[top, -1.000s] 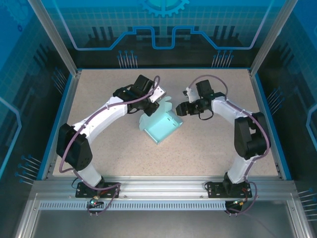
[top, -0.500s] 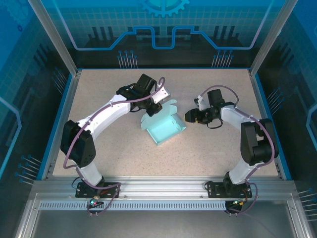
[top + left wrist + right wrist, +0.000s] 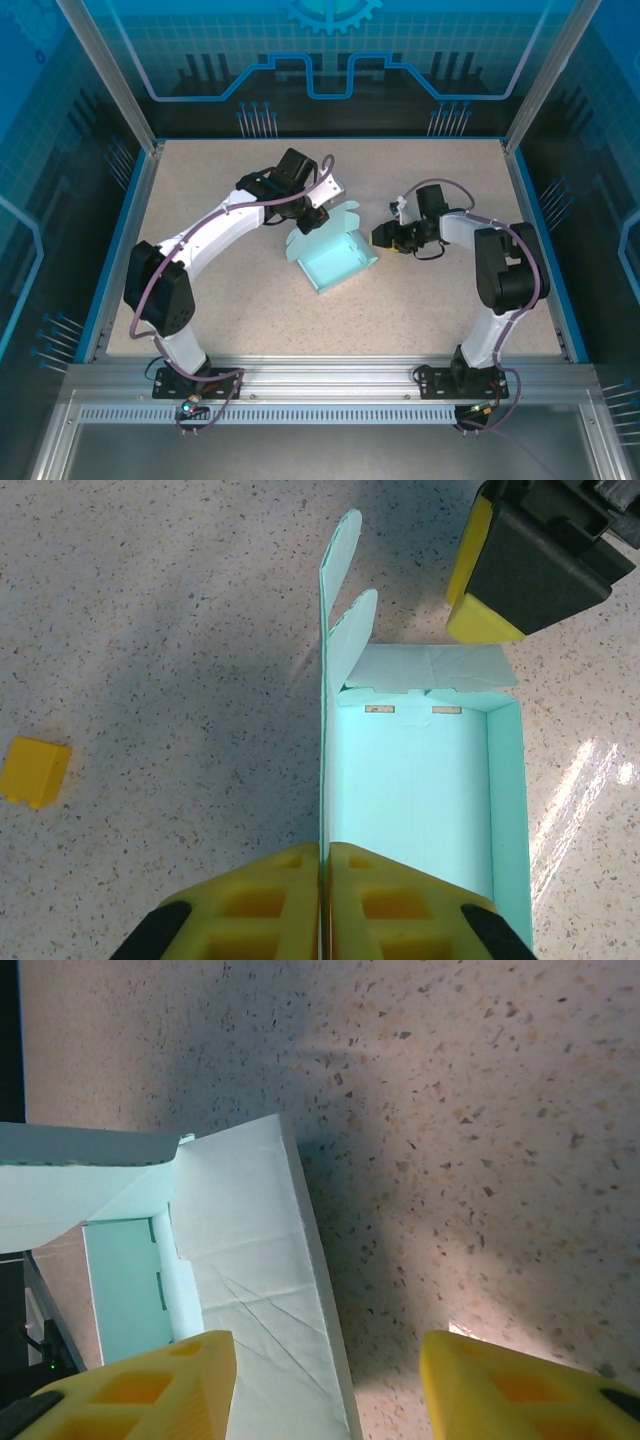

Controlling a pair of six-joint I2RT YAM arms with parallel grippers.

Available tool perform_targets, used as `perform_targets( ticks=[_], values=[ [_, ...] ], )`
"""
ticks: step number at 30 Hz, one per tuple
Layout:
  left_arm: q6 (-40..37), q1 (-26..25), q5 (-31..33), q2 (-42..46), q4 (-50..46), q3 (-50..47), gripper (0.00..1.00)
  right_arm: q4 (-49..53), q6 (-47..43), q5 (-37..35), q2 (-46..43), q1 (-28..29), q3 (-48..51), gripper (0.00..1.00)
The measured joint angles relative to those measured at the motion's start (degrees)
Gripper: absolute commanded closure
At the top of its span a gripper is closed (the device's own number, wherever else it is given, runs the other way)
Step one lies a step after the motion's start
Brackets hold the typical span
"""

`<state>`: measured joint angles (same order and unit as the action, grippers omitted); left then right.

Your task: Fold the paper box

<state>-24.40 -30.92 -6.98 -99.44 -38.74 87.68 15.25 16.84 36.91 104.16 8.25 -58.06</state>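
Left wrist view: the left fingers (image 3: 325,858) are pinched shut on the lid of the paper box (image 3: 415,790), holding that lid upright, with its two rounded tabs standing free at the far end. In the top view the box sits half-formed, open side up, near the middle of the surface (image 3: 400,310). The right fingers (image 3: 322,1352) are spread apart, gripping nothing, and hover just beside the creased end flap (image 3: 250,1280). To my eye that flap is the step in hand. It wants pushing square along its crease, toward the little slots (image 3: 380,709) in the box floor, with the left pinch firm so the thin card doesn't skew. A small yellow block (image 3: 35,770) lies well apart at the left.
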Motion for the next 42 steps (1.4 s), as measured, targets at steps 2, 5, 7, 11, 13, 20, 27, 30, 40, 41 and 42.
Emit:
perform_targets(
  ticks=[2,5,7,11,13,20,27,30,40,41,42],
  values=[
    [0.00,0.00,-0.02,0.00,0.02,0.00,0.88,-0.61,0.31,0.46,0.66,0.11,0.00,0.49],
    [0.00,0.00,0.00,0.00,0.00,0.00,0.88,-1.29,0.55,1.09,1.31,0.70,0.02,0.50],
    [0.00,0.00,0.00,0.00,0.00,0.00,0.88,-1.79,0.87,1.57,1.33,1.01,0.02,0.52],
    [0.02,0.00,0.00,0.00,0.02,0.00,0.88,-2.95,1.22,2.49,1.33,1.11,0.11,0.56],
    [0.02,0.00,0.00,0.00,0.02,0.00,0.88,-3.13,1.20,2.64,1.33,1.14,0.13,0.58],
    [0.02,0.00,0.00,0.00,0.02,0.00,0.88,-3.58,1.20,2.80,1.33,1.25,0.57,0.58],
    [0.02,0.00,0.00,0.00,0.02,0.00,0.88,-3.10,0.94,1.90,1.33,1.18,0.76,0.54],
    [0.02,0.00,0.00,0.00,0.02,0.00,0.88,-3.08,0.94,1.95,1.33,1.22,0.76,0.51],
    [0.02,0.00,0.02,0.00,0.02,0.00,0.88,-4.26,1.22,4.11,1.95,2.64,0.76,0.55],
    [0.02,0.00,0.02,0.00,0.02,0.00,0.88,-4.28,1.22,4.24,1.95,2.69,0.76,0.56],
    [0.02,0.00,0.02,0.00,0.00,0.00,0.88,-4.28,1.22,4.33,1.95,2.69,0.76,0.57]
  ],
)
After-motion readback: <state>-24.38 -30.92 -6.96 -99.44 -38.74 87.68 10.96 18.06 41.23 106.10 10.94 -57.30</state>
